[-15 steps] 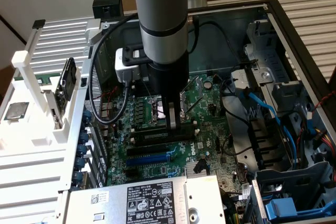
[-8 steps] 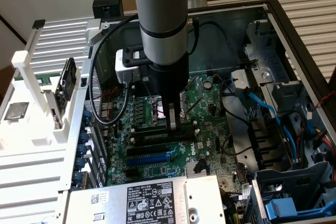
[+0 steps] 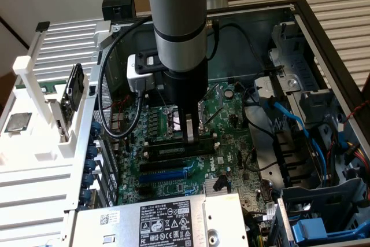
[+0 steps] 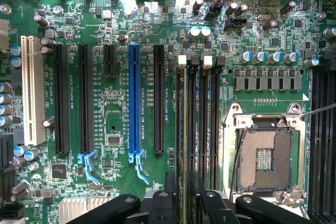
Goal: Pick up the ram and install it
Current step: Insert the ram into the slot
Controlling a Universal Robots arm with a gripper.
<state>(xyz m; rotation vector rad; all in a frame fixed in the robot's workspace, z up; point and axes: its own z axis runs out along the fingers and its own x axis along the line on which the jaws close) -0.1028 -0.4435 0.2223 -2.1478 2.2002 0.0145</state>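
Observation:
My gripper (image 3: pixel 189 137) reaches straight down onto the black memory slots (image 3: pixel 173 151) of the green motherboard (image 3: pixel 173 186), beside the processor socket (image 3: pixel 173 121). In the wrist view the gripper (image 4: pixel 184 199) straddles the memory slot (image 4: pixel 184 129) closest to the blue card slot (image 4: pixel 134 98). A thin dark edge runs along that slot, and I take it for the ram seated edge-on. The fingers (image 4: pixel 171 187) stand a little apart on either side of it, open, without pinching it.
The bare processor socket (image 4: pixel 265 156) lies right beside the slots. A white rack (image 3: pixel 52 137) at the exterior view's left holds a dark board (image 3: pixel 75 91) and a silver chip (image 3: pixel 17 122). Black cables (image 3: pixel 110 114), blue cables (image 3: pixel 289 120) and the case walls (image 3: pixel 324 44) crowd the board.

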